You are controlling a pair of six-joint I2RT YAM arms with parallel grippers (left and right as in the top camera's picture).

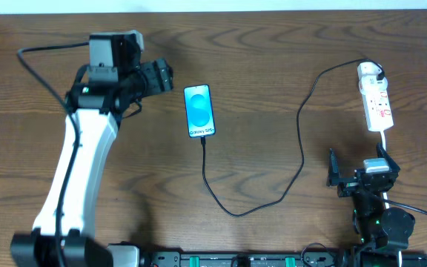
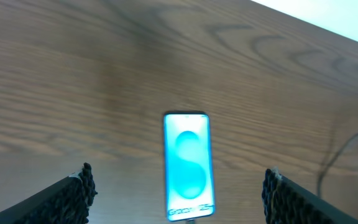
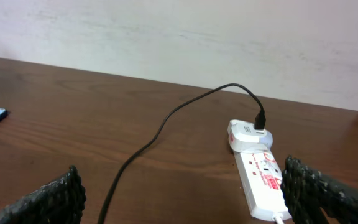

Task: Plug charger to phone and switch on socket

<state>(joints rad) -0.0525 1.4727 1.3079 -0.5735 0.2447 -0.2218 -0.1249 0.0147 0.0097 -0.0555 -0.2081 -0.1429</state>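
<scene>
item: left hand point(image 1: 163, 76). far left part of the table point(image 1: 273, 44), at the end of a white arm. jaws stand wide apart; both dark ribbed fingers point(image 2: 82, 186) show at the lower corners of the left wrist view with bare wood and the phone between them. holds nothing, touches nothing. it sits just left of the phone, clear of it.

item: right hand point(image 1: 360, 159). near right part of the table, on a short black arm. jaws spread fully wide; fingers point(image 3: 67, 193) sit at the two lower corners of the right wrist view. holds nothing. it is just near of the socket's near end; whether it touches the strip's white cord cannot be told.

item: phone point(image 1: 199, 110). lies flat, screen up and lit blue, around the middle of the table, long side running near to far, text at its near edge.

item: charger point(image 1: 302, 152). thin black cable. one end meets the phone's near edge; from there it runs nearward, loops to the right, climbs toward the far right and ends in a black plug seated in a white block at the far end of the socket.

item: socket point(image 1: 376, 104). white strip with red markings, flat at the far right of the table, lying near to far. switch position cannot be told.
</scene>
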